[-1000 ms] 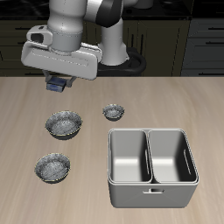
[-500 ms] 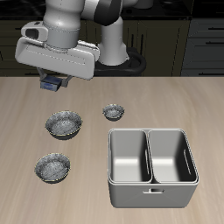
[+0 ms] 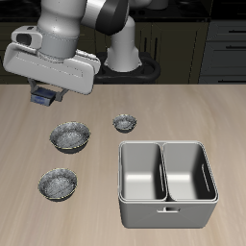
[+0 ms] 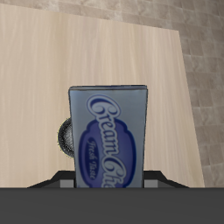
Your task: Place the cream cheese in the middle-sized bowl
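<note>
My gripper (image 3: 44, 97) hangs above the table, farther back than the bowls, shut on the cream cheese (image 3: 43, 99), a small dark blue box. In the wrist view the cream cheese (image 4: 109, 136) fills the middle, its label facing the camera, with dark fingers (image 4: 63, 180) at its sides. The middle-sized bowl (image 3: 59, 183), grey and speckled, sits nearest the table's front edge and holds nothing. It is well forward of the gripper. A speckled bowl rim (image 4: 65, 138) peeks from behind the box; which bowl it is I cannot tell.
A slightly wider speckled bowl (image 3: 71, 136) sits just behind the middle-sized one. A tiny speckled bowl (image 3: 124, 122) lies beside it. A two-compartment metal basin (image 3: 167, 181) stands near the front edge.
The gripper has carried the cream cheese sideways, away from the tiny bowl and the basin. The bowls have not moved.
</note>
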Tool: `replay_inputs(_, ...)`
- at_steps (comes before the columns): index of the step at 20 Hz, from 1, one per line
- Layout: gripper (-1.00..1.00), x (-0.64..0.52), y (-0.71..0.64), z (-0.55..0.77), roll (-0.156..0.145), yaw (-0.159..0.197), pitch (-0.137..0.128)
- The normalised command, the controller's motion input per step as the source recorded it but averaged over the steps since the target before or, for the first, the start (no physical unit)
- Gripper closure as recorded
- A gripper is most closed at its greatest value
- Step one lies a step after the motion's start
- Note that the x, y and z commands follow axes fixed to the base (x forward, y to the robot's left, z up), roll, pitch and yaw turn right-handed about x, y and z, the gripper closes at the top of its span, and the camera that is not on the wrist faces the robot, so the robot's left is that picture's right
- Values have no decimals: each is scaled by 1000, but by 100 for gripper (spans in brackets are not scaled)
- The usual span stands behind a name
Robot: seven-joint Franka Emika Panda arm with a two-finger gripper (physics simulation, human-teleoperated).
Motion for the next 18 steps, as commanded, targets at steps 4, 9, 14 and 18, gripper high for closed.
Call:
replay_inputs(4, 100, 156, -183, -108, -38, -1, 4)
replay_inputs(9, 100, 118, -9, -285, -7, -19, 23)
replay_inputs(14, 100, 121, 75, -298, 3, -10, 29)
replay_inputs(18, 100, 144, 67, -269, -4, 0, -5)
